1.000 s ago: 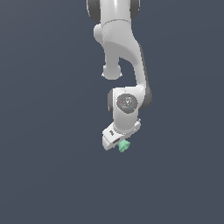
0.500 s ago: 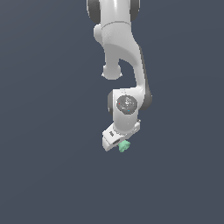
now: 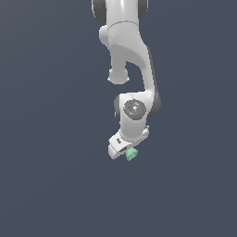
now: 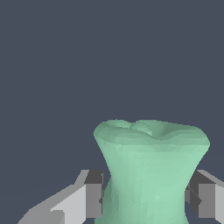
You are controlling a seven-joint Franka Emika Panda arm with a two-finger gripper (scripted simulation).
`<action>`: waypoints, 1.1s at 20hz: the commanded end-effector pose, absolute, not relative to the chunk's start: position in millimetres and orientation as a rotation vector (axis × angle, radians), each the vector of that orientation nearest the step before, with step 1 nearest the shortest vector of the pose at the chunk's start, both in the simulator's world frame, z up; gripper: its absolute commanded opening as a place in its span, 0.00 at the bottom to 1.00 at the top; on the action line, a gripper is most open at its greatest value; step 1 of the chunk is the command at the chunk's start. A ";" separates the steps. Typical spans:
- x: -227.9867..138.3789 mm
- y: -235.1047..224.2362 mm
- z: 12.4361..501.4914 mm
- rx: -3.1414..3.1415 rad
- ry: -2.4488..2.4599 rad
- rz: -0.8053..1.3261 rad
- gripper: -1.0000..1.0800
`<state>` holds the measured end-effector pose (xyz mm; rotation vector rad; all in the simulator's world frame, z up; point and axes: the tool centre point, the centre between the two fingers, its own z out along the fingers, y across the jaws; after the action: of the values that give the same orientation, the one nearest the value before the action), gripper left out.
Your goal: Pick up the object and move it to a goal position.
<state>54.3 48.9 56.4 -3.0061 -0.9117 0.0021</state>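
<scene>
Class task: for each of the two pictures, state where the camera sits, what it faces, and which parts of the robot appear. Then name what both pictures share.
Exterior view: off the arm, facing the lower part of the white arm, pincer and mint-green object at its tip.
Wrist view: on the wrist, looking along the pincer; both fingers flank the object at its narrow waist.
Shared: the object, the pincer, the plain dark background.

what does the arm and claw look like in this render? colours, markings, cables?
The arm is glossy white with rounded links and dark grey bands at the joints. A round grey disc marks the wrist joint. The claw has a boxy white body; in the wrist view its fingers are light grey with dark grey pads. No cables, logos or text visible.
</scene>
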 end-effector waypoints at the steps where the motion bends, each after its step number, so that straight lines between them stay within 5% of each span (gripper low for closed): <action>1: 53.6 50.9 63.0 -3.006 -0.912 0.000 0.00; 22: 23.0 106.6 251.5 -3.007 -0.913 0.001 0.00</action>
<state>26.0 102.0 235.4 -3.0069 -0.9137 -0.0010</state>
